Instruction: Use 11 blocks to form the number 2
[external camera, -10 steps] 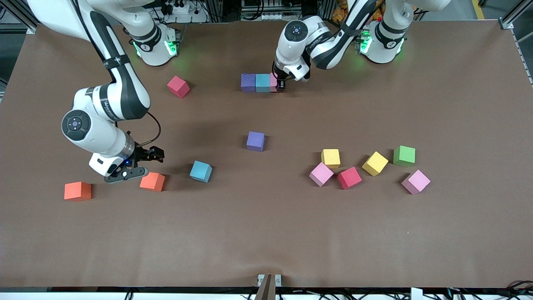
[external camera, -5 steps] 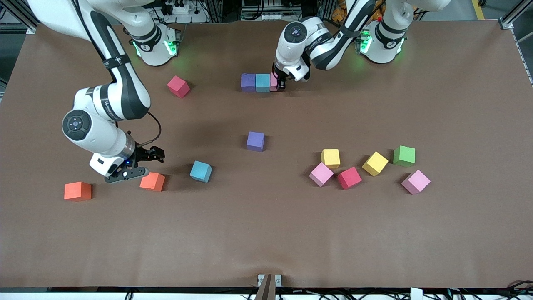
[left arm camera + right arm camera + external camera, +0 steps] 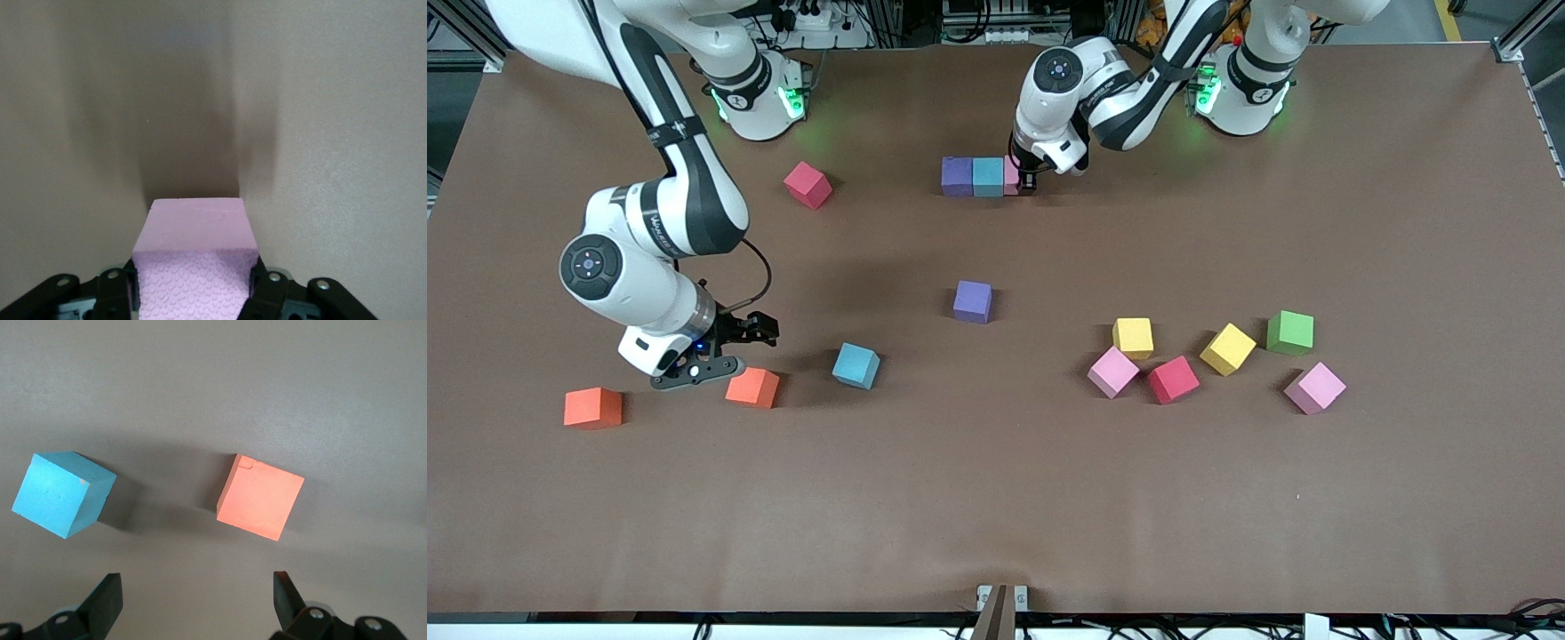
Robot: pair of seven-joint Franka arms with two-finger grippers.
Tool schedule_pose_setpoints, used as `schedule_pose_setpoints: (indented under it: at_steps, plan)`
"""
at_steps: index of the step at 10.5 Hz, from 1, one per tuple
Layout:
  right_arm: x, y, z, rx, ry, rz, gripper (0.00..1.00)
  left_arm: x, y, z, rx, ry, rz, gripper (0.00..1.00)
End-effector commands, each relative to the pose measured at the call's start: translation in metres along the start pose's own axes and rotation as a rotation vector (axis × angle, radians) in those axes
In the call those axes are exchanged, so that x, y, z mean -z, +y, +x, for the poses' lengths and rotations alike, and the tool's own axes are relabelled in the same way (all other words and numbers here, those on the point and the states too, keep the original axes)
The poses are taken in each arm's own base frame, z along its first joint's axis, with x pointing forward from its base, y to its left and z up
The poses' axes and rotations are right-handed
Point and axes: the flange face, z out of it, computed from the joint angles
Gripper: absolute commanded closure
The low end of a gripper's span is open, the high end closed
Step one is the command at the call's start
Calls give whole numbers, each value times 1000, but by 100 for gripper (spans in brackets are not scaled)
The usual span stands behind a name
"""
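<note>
Over the last second nothing has shifted: the left pincer [image 3: 1028, 180] stays clamped on the small matte pink cube [image 3: 195, 263] set against the blue cube [image 3: 988, 176] and purple cube [image 3: 957, 175], completing the digit's top row pending release, while the right pincer [image 3: 734, 348] waits wide open over the orange cube [image 3: 260, 496].

Left gripper [image 3: 1024, 180] low at the table, fingers [image 3: 267, 293] clamped shut on a pink cube [image 3: 193, 260]. Right gripper [image 3: 734, 342] hovering, fingers [image 3: 287, 597] spread wide.

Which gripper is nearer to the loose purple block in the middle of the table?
Left. The left gripper is at the row, shut on a pink block. The right gripper hangs open over an orange block, farther from the purple block.
</note>
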Motion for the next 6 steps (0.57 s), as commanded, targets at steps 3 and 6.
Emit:
schedule_pose_setpoints:
  at_steps: [3,6]
  plan:
    - [2,-2,4,-17,0,10,0,-7,-1,-1,24,-9,12,11]
    - [1,-2,4,-17,0,10,0,-3,2,-5,30,-20,6,0]
